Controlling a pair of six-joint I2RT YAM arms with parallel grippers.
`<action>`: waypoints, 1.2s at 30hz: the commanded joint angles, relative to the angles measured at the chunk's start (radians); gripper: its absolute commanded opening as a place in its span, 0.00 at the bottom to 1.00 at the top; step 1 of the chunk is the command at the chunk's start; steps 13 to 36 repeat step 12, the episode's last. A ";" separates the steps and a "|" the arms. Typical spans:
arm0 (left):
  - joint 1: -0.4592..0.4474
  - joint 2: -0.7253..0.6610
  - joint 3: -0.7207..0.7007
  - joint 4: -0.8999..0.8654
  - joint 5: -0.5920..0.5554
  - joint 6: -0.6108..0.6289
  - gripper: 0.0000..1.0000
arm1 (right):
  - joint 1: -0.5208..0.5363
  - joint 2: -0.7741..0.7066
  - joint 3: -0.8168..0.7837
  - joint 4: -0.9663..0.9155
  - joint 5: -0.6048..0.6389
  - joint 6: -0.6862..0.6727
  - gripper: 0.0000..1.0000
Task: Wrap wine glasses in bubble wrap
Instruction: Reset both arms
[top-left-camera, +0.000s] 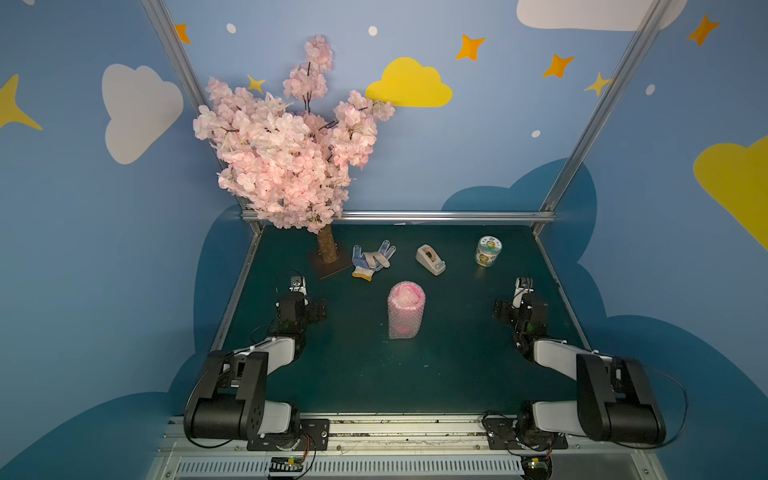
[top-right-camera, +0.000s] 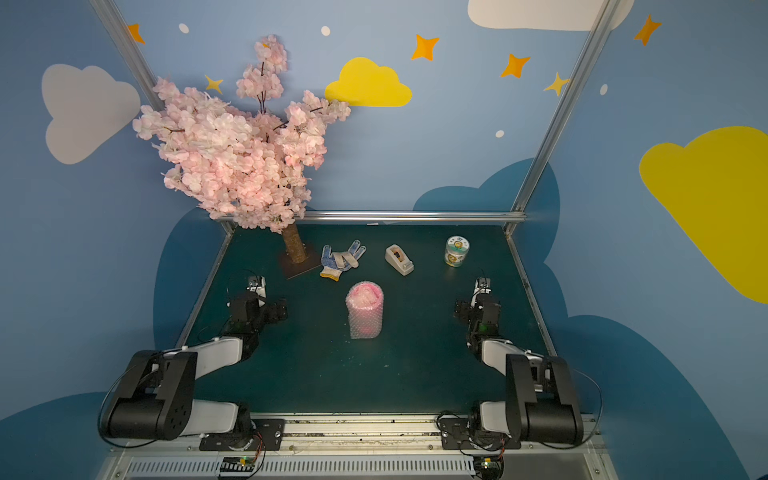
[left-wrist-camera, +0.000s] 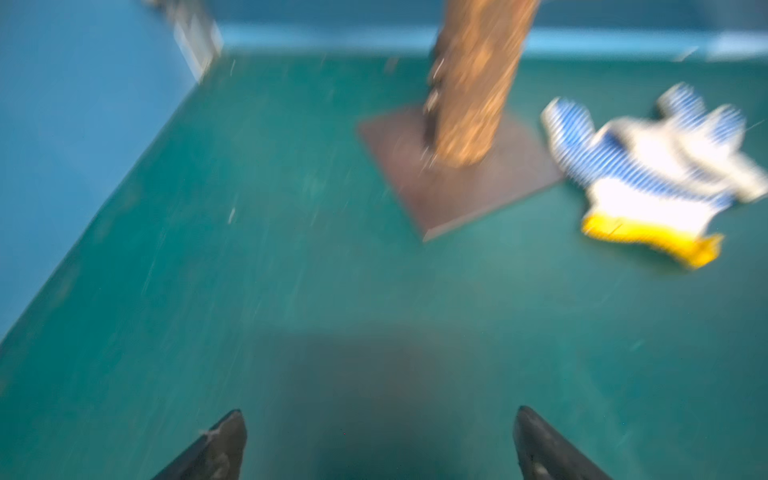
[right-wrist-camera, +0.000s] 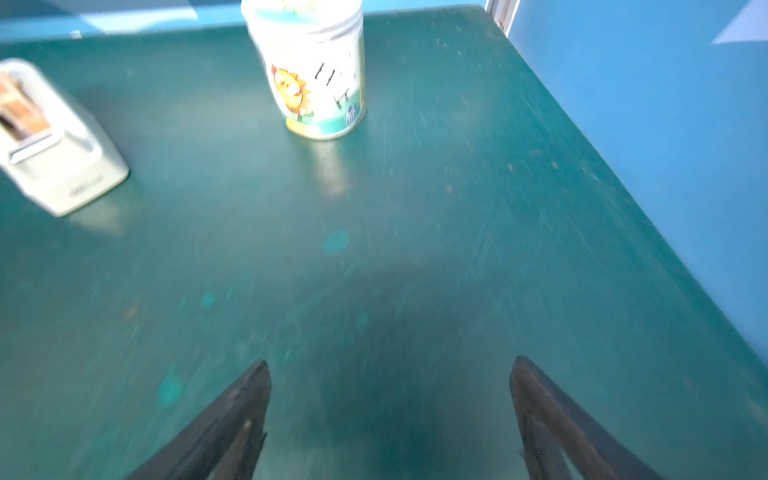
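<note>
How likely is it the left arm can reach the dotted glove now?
Probably yes: the left pincer is open and empty, with bare table between it and the glove.

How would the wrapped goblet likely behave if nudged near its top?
The bubble wrap stands as a tall, narrow tube around the goblet, so a high push would probably tip it, not slide it. The film looks soft and would likely dent before the goblet moves.

Goblet (top-left-camera: 405, 298): mostly hidden inside wrap (top-left-camera: 406, 326), pink blur only. Glove (left-wrist-camera: 652, 174): motion-blurred. Jar (right-wrist-camera: 320, 83), dispenser (right-wrist-camera: 62, 166), trunk (left-wrist-camera: 473, 83): cut off at edges.
</note>
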 joint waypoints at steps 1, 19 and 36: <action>0.007 0.119 -0.046 0.326 0.102 0.053 1.00 | 0.004 0.072 0.020 0.189 -0.151 -0.040 0.89; 0.032 0.112 0.018 0.185 0.143 0.039 1.00 | 0.029 0.025 0.093 -0.040 -0.070 -0.049 0.89; 0.032 0.112 0.018 0.185 0.143 0.039 1.00 | 0.029 0.025 0.093 -0.040 -0.070 -0.049 0.89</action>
